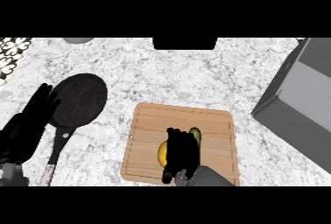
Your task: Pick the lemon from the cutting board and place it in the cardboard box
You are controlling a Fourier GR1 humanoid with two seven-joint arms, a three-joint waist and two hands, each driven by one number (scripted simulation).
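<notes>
The lemon (162, 153) lies on the board (216, 127), near its middle and toward the near edge; only a yellow sliver shows at the left of the right hand (181, 151), so its long axis seems to run away from the robot, though most of it is hidden. The right hand lies over it, fingers stretched up the board and touching the fruit — whether they curl round it I cannot tell. Just right of the fingers a dark green thing (196, 133) peeks out, also on the board. The left hand (29, 127) rests open at the left edge, fingers up, beside a black pan (79, 100). The grey box (304, 100) stands at the right, well apart from the board.
</notes>
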